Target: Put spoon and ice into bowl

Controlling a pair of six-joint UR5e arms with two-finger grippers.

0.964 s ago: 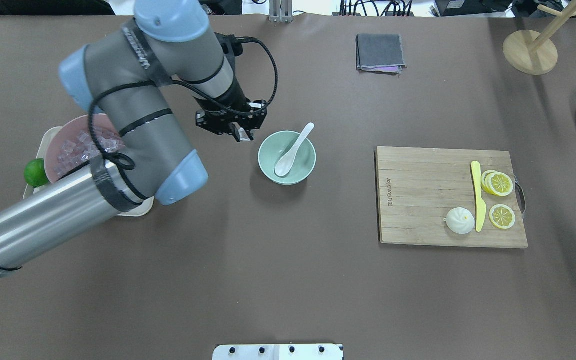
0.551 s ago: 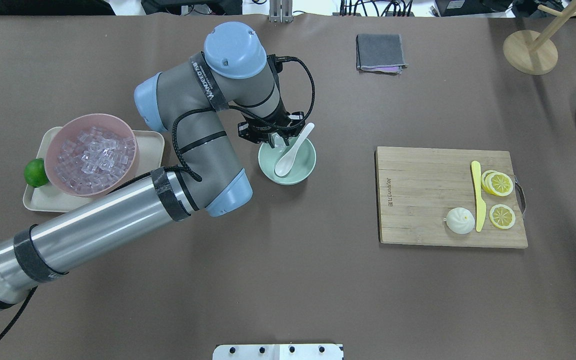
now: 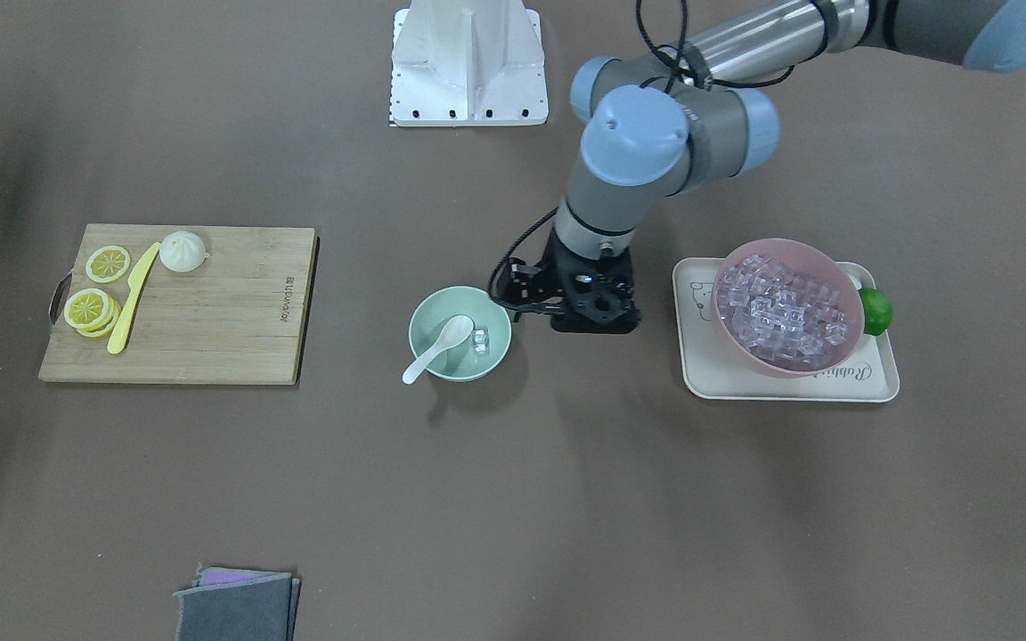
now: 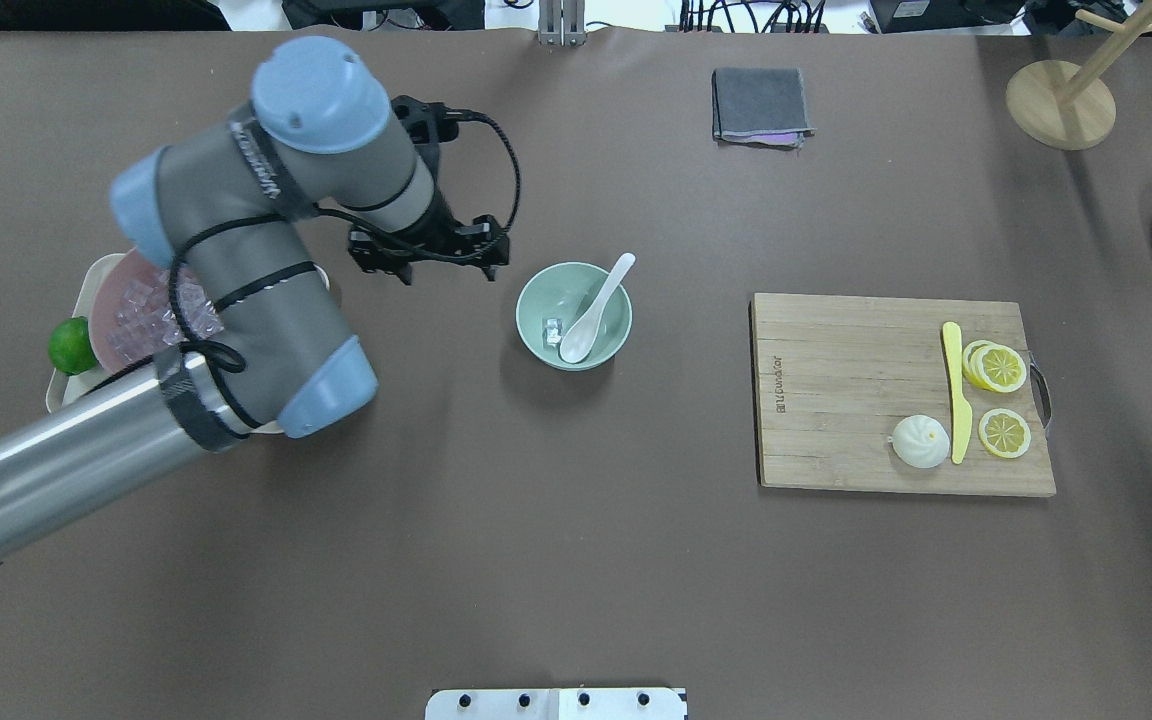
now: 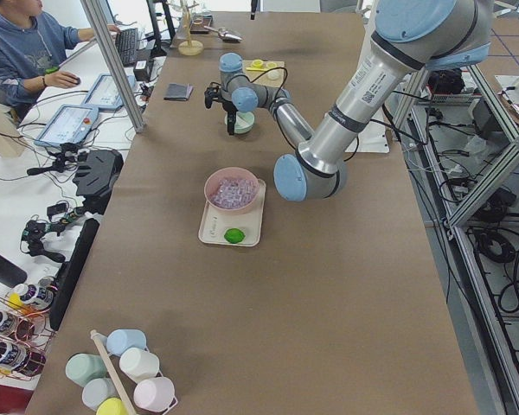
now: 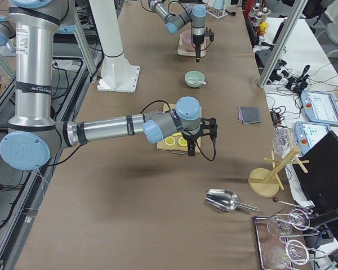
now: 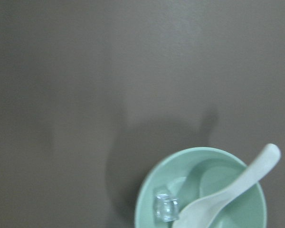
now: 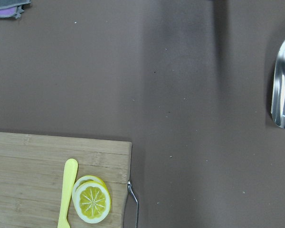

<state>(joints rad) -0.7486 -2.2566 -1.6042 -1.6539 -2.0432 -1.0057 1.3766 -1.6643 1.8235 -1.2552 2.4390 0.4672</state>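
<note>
left arm (image 4: 266, 290): silver forearm comes in from the robot's left side. Seen from overhead, the elbow hides part of the tray (image 3: 700, 356) and the pink bowl (image 3: 738, 349). The wrist is bent so the tool points straight down.
left gripper (image 4: 446, 275): hovers over bare table between the tray and the mint bowl (image 4: 539, 298), near the bowl but not above it. Fingers look spread, nothing in them.
right gripper (image 6: 192, 151): up in the air near the cutting board (image 3: 228, 303). Only one side view catches it, so I honestly can't tell if the fingers are apart or together.
spoon (image 4: 591, 318): in the mint bowl, scoop down inside, handle sticking out over the rim.
ice (image 3: 780, 307): mostly piled in the pink bowl. One cube (image 4: 553, 326) sits in the mint bowl right beside the scoop.
writing: the tray rim has cursive that seems to start "Rabbi". The cutting board has a logo too, too small to read.
</note>
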